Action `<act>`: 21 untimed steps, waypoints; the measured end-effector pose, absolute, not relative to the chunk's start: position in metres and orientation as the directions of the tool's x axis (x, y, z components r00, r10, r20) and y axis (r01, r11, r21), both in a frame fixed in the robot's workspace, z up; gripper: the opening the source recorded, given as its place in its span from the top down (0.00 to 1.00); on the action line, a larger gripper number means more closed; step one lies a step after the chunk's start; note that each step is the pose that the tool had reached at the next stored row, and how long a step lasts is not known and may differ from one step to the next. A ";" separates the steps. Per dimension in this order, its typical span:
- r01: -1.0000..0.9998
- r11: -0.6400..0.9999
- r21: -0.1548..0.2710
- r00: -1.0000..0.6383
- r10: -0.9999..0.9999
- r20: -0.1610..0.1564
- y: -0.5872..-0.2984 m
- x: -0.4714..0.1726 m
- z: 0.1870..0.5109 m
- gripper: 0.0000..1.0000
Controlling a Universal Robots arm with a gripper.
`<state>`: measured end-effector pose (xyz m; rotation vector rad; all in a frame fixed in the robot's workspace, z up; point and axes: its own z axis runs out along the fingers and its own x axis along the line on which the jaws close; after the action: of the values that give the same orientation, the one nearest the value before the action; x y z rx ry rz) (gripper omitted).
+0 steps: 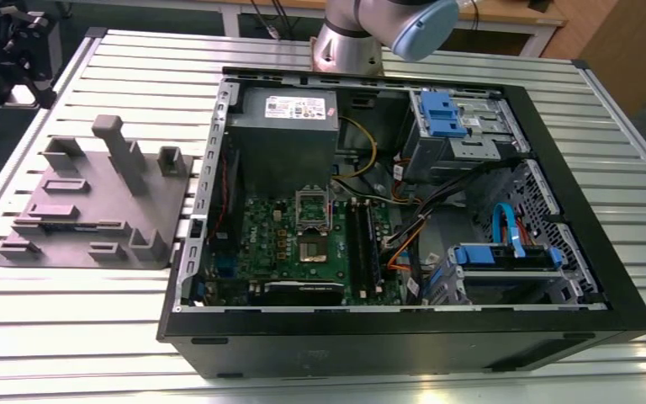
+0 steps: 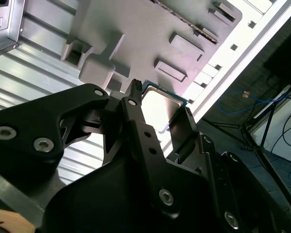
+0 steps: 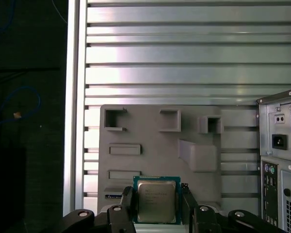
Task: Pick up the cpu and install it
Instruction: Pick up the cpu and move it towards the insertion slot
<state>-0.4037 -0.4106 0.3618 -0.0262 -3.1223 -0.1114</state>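
Gripping the cpu by two opposite edges, the jaws are closed on it over the grey fixture tray on the bench.

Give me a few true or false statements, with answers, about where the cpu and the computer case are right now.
1. The cpu sits between the pincer's fingers. True.
2. The cpu lies on the motherboard. False: the pincer holds it off the board, with the grey fixture plate behind it in both wrist views.
3. The computer case is closed. False: it is open and its inside shows.
4. The grey fixture plate lies on the slatted table, at the exterior view's left of the case. True.
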 end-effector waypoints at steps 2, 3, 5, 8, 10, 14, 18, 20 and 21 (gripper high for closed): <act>0.017 0.997 0.071 -1.000 0.016 0.016 -0.411 -0.402 0.362 0.53; 0.017 0.997 0.071 -1.000 0.016 0.016 -0.411 -0.402 0.362 0.53; 0.017 0.997 0.071 -1.000 0.016 0.015 -0.411 -0.400 0.362 0.53; 0.017 0.997 0.071 -1.000 0.016 0.013 -0.411 -0.398 0.362 0.53; 0.017 0.997 0.071 -1.000 0.016 0.012 -0.411 -0.396 0.362 0.53; 0.017 0.997 0.071 -1.000 0.016 0.011 -0.411 -0.393 0.362 0.53; 0.017 0.997 0.071 -1.000 0.016 0.009 -0.411 -0.390 0.362 0.53; 0.017 0.997 0.071 -1.000 0.016 0.005 -0.410 -0.389 0.362 0.53; 0.016 0.997 0.071 -1.000 0.016 0.002 -0.410 -0.389 0.362 0.53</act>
<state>-0.3888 -0.4105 0.3617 -0.0257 -3.1385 -0.1122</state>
